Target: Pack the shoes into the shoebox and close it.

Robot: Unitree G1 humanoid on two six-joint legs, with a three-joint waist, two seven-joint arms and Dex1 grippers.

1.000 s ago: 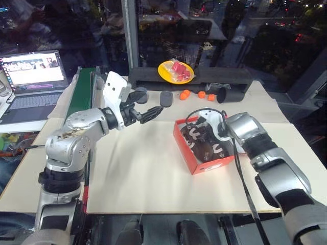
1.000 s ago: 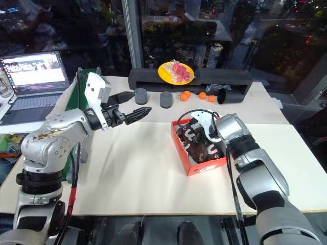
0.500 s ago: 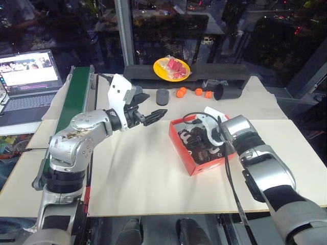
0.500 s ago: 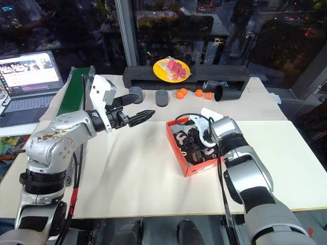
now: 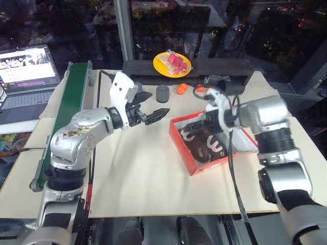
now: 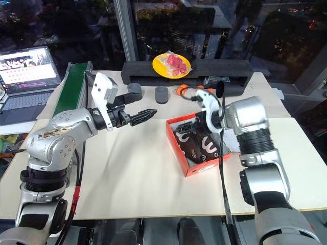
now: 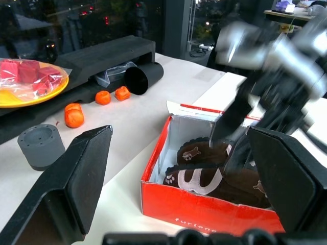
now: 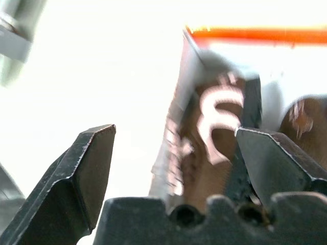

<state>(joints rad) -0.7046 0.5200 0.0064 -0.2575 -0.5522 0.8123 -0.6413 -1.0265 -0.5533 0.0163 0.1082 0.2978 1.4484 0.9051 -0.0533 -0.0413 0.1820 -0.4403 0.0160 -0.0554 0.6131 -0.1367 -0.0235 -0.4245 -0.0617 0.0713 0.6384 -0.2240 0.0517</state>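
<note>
Both shoes (image 5: 204, 146) lying inside the open shoebox (image 5: 185, 153); right gripper (image 6: 200, 120) spread and empty just above its far end; risks snagging the lid. Left gripper (image 5: 157, 114) spread, just left of shoebox

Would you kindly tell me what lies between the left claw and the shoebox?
Only bare table top: the left eye view shows nothing between the left claw and the shoebox.
</note>
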